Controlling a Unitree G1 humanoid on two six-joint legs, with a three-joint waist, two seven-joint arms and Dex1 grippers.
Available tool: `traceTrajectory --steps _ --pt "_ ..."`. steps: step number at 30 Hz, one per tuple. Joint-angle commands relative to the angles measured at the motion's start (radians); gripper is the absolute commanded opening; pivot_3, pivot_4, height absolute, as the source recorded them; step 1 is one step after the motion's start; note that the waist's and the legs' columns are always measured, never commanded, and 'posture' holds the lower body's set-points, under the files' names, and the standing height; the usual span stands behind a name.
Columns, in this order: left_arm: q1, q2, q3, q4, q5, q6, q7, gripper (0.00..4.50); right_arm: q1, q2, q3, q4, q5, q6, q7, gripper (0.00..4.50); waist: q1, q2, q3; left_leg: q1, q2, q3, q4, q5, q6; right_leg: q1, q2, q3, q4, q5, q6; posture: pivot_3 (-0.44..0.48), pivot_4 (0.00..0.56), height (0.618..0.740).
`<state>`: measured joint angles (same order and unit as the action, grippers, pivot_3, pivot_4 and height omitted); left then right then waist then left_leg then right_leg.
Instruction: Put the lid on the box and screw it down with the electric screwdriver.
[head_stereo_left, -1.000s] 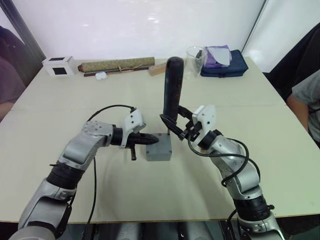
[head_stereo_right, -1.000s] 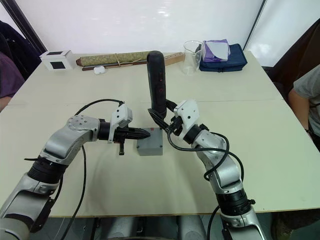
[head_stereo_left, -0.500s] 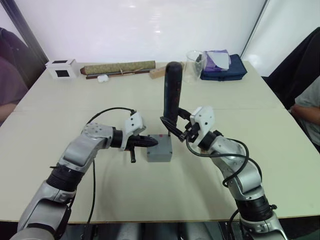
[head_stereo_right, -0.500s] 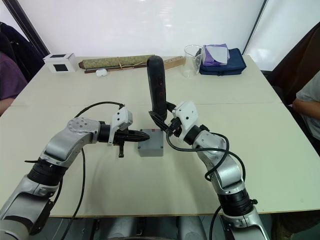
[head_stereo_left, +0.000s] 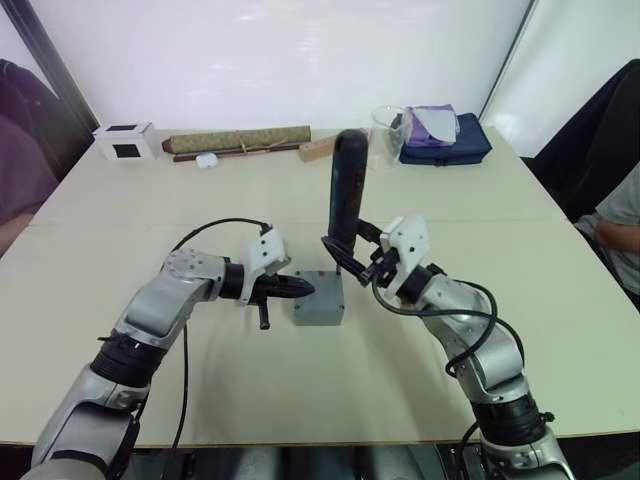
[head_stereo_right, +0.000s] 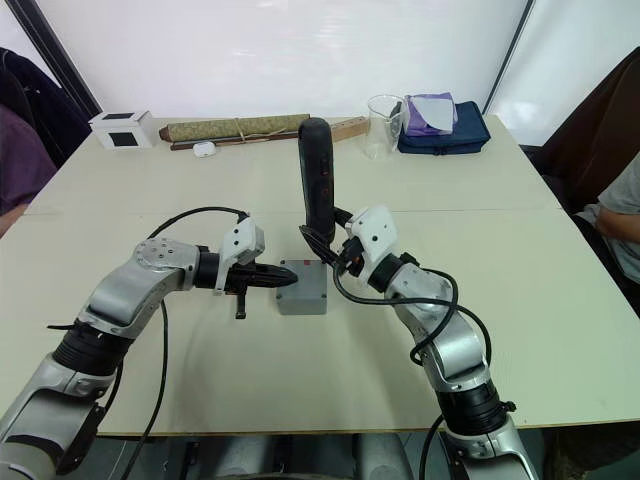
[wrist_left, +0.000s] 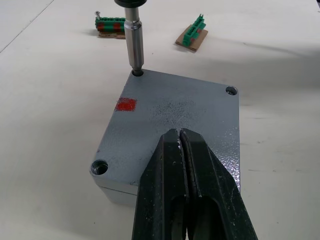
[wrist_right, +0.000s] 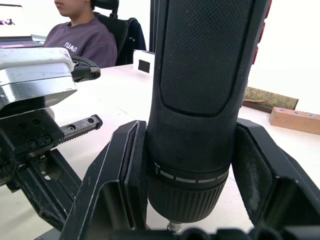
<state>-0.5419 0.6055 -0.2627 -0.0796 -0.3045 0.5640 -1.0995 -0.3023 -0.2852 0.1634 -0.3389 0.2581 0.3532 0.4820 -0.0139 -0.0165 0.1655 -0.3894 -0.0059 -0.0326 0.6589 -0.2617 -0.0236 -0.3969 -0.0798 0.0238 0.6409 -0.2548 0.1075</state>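
The grey box (head_stereo_left: 318, 310) sits mid-table with the lid (wrist_left: 175, 107) on top, a red mark (wrist_left: 126, 104) near one corner. My left gripper (wrist_left: 180, 134) is shut with nothing between its fingers, and its tips lie over the lid's left edge (head_stereo_left: 300, 287). My right gripper (head_stereo_left: 347, 255) is shut on the electric screwdriver (head_stereo_left: 346, 185), which stands upright. The metal bit (wrist_left: 134, 47) points down into a corner hole of the lid. The other corner holes show no bit in them.
Two green screw holders (wrist_left: 111, 25) (wrist_left: 192, 37) lie to the right of the box. Along the far edge stand a white cube (head_stereo_left: 127, 141), a rolled mat (head_stereo_left: 237, 137), a wooden block (head_stereo_left: 315, 150), a glass beaker (head_stereo_left: 390, 122) and a blue pouch (head_stereo_left: 445, 135). People sit at both sides (head_stereo_left: 620, 220).
The whole picture has shifted slightly with the camera. Both grippers, the screwdriver and the box keep their places.
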Motion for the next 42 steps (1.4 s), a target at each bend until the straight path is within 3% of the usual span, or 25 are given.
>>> traceTrajectory --steps 1,32,36,42 --pt "0.014 0.011 -0.017 0.003 0.017 0.006 -0.006 0.00 0.033 -0.004 0.023 0.097 -0.019 0.083 -0.007 2.07 0.000 0.000 0.000 0.000 0.000 0.000 0.000 0.000 0.000 0.000 0.000 0.000 0.000 0.000 0.000 0.000 0.150 0.740" --pt "0.032 0.019 -0.020 0.005 0.035 0.002 -0.011 0.00 0.002 -0.009 0.018 0.058 -0.014 0.039 0.031 2.07 0.000 0.000 -0.002 0.005 0.001 0.000 -0.010 0.000 0.000 0.004 0.000 0.000 -0.011 0.000 -0.001 0.000 0.150 0.740" --pt "0.040 0.031 -0.023 0.020 0.041 -0.018 -0.028 0.00 -0.151 -0.039 -0.063 -0.052 0.055 0.083 0.047 2.07 -0.001 0.001 -0.001 0.005 0.002 0.000 -0.011 0.000 0.000 0.004 0.000 0.000 -0.011 0.000 -0.001 0.000 0.150 0.740" --pt "0.028 0.000 0.033 0.057 -0.006 -0.014 -0.014 0.00 -0.458 -0.077 -0.309 -0.120 0.339 0.322 -0.030 2.07 0.001 0.005 0.003 -0.003 0.002 -0.001 -0.011 0.000 0.000 -0.006 0.000 0.000 -0.009 0.001 0.000 0.000 0.150 0.740"
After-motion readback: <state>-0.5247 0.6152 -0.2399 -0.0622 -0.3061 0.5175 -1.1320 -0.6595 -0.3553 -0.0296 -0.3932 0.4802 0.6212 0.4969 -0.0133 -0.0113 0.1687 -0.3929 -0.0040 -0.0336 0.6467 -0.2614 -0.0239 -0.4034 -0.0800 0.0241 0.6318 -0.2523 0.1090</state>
